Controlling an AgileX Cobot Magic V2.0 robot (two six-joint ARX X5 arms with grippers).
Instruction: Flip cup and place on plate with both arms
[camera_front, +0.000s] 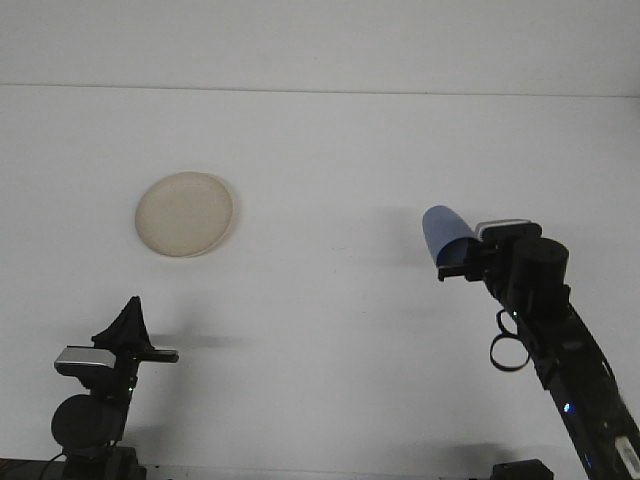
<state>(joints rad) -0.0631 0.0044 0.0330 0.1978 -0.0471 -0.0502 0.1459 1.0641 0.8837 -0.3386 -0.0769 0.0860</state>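
Cup (444, 232) first: the blue cup sits at the right of the frame, a little below centre, clamped at its lower end by the right hand (458, 262) and lifted clear of the white table (330, 150). It leans up and to the left, so the grip looks taken low on the body to leave the rest free for turning it over; which end is the mouth cannot be told from this view. The dark right arm runs from the hand down to the lower right corner.

The beige plate (185, 214) lies flat at the upper left of the frame, well apart from the cup, with nothing on it. The left hand (127, 322) rests at the lower left, pointing upward below the plate; its fingers are closed. Judging by this, the flip is under way and the placing is not yet done, perhaps with the left arm waiting to receive the cup.
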